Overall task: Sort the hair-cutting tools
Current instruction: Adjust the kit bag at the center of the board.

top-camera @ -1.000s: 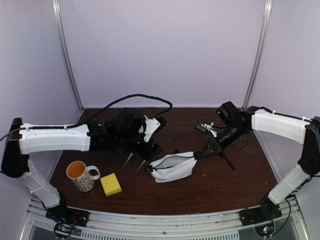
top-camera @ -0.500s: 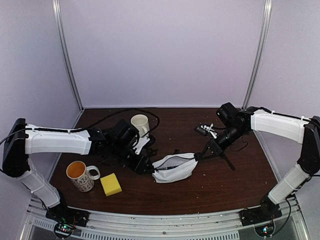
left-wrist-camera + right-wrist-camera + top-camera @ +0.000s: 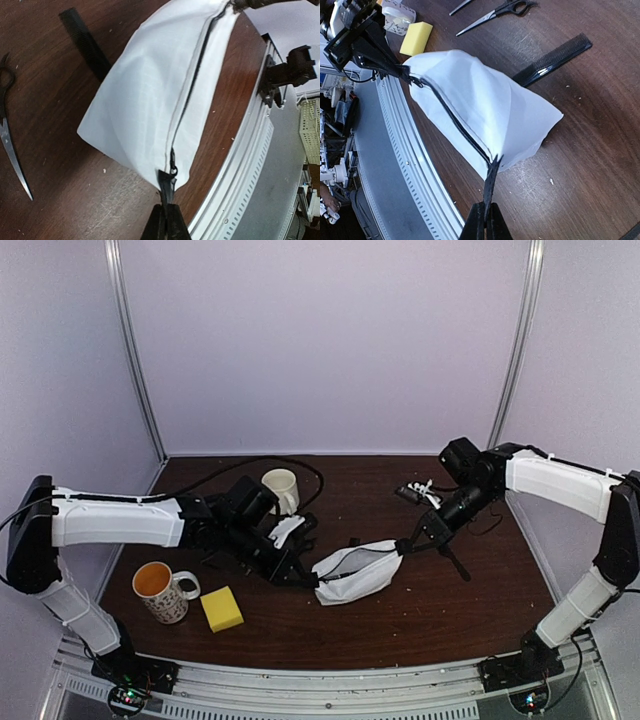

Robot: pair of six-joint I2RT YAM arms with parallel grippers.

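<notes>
We see the left gripper (image 3: 167,222) pinched tight on one end of the white pouch (image 3: 352,573). The right gripper (image 3: 485,222) is pinched tight on the other end of the pouch. The pouch is stretched between them with its zip facing up. A black comb (image 3: 554,58) pokes out from behind the pouch. A pair of scissors (image 3: 14,162) lies on the table (image 3: 420,610) near the pouch, on the left gripper's side. The yellow sponge (image 3: 221,608) sits a bit further from the pouch.
</notes>
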